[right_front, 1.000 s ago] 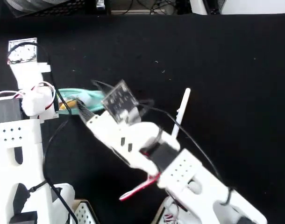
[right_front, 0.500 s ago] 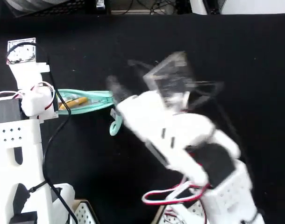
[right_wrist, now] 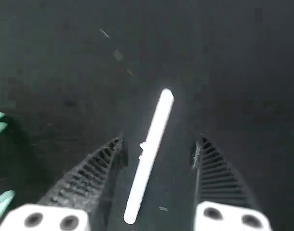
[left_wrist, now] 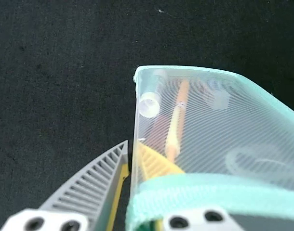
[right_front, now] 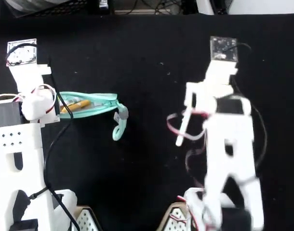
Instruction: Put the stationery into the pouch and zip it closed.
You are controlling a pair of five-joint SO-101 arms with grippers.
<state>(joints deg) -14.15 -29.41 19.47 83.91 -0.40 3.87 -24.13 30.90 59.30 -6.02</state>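
Pinching the near end of the pouch [left_wrist: 205, 125], the left jaws are pressed together on it: a ribbed grey finger [left_wrist: 94, 187] stands on one side, and the pouch's teal edge band lies against the other. The pouch runs straight out from these jaws, clear-walled with teal trim. Through its wall an orange pencil [left_wrist: 176, 125] shows, pointing away from the jaws, with a white round-ended tube [left_wrist: 149, 103] just beside it and a small grey piece [left_wrist: 214, 96] farther along. I cannot tell whether the zip is drawn.

From the high view, the pouch is held up over the black table [right_front: 152, 48]. Its far end points toward the right arm [right_front: 229, 139], and a teal wrist loop [right_front: 119, 127] hangs off that end. The left arm [right_front: 21, 144] stands over the pouch's near end.

The right jaws are spread wide and hold nothing. A white pen [right_wrist: 149, 154] lies on the table in the gap between them, roughly in line with the fingers. It touches neither finger, and one end reaches out past the fingertips [right_wrist: 115, 144]. The pen is well apart from the pouch, and bare table lies between the loop and the right jaws.
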